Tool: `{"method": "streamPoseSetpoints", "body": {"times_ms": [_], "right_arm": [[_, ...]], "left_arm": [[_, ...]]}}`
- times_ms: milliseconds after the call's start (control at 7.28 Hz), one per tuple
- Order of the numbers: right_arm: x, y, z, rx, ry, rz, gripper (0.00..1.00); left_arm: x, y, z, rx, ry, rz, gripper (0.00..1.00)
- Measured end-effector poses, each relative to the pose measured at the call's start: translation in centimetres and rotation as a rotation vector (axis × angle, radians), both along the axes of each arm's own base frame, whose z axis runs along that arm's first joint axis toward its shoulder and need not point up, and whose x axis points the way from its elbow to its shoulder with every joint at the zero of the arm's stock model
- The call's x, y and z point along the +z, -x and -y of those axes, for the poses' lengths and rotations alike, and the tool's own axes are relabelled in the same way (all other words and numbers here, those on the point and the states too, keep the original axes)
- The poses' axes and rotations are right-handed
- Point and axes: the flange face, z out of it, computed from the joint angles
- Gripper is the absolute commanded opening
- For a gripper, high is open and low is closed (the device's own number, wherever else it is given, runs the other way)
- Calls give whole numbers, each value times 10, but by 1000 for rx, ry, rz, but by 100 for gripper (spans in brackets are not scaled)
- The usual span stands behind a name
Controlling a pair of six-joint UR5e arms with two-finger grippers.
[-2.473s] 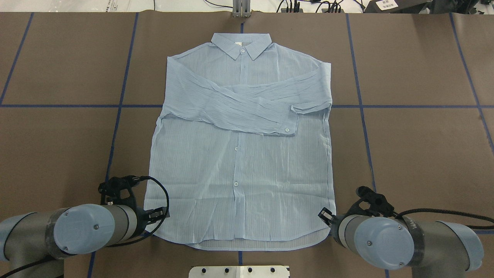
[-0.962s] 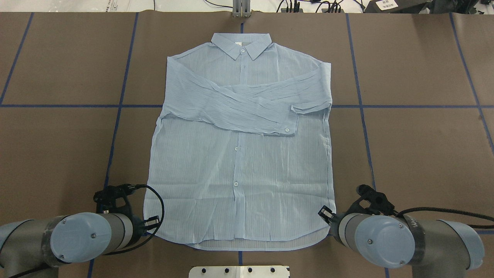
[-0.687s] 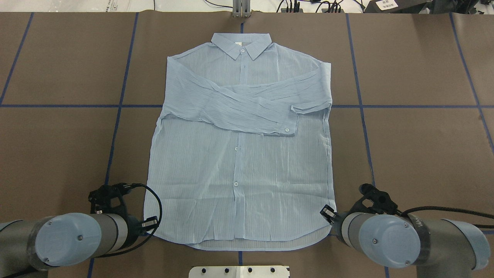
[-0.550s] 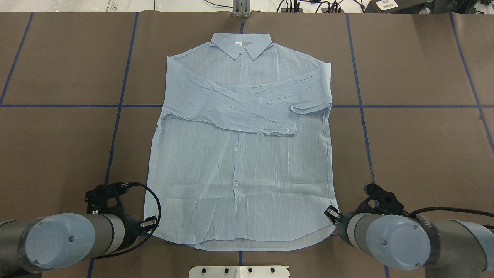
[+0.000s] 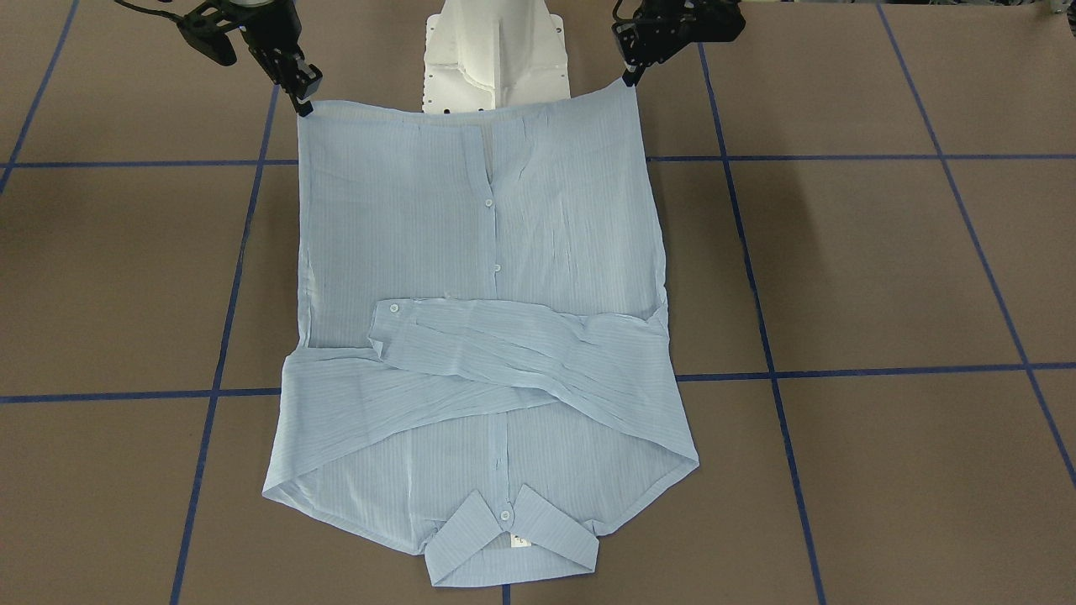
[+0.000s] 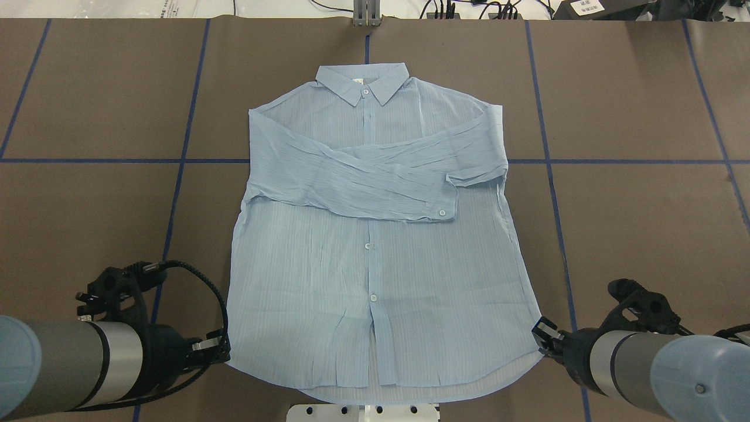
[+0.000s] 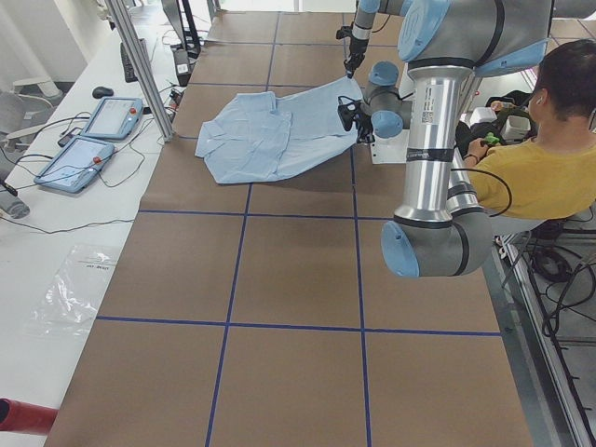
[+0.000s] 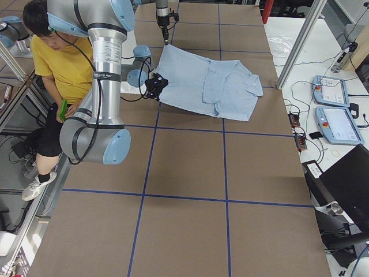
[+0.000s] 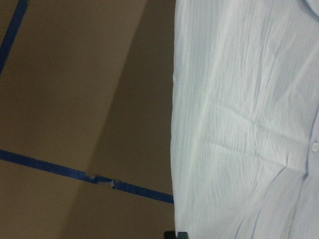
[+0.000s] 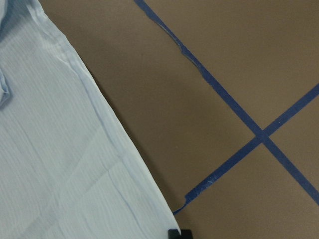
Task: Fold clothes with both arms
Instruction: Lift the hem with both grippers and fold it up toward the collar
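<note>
The light-blue shirt (image 6: 375,246) lies face up on the brown table, collar far from me, both sleeves folded across the chest. My left gripper (image 6: 221,350) is shut on the hem's left corner. My right gripper (image 6: 542,335) is shut on the hem's right corner. The hem is raised a little and stretched between them, in front of the white base. In the front-facing view the shirt (image 5: 487,252) hangs from the left gripper (image 5: 629,77) and the right gripper (image 5: 304,99). The wrist views show the shirt's side edges (image 9: 249,124) (image 10: 60,164).
The white pedestal base (image 5: 496,50) stands just behind the hem. Blue tape lines (image 6: 176,193) cross the brown table. An operator in yellow (image 7: 549,158) sits behind the robot. Teach pendants (image 8: 334,109) lie on a white bench past the collar end.
Both grippers have risen with the hem corners. The hem has lifted and spread, and the whole shirt has slid toward the robot.
</note>
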Motion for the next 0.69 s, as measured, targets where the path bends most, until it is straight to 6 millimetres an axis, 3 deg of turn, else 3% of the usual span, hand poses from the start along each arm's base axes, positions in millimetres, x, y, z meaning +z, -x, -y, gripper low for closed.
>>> {"method": "streamPoseSetpoints", "body": {"times_ms": [275,550,687], "right_arm": [[-20,-8,33,68,-3,52,0],[-31,-7,104,122,1,82,0],[-32,-18,140,140,-1,85,0]], "left_arm": [[-15,23,37,-52,2,-14,0],[-11,23,103,-117,-97,39,0],[-7,20,137,-157,-118,72,0]]}}
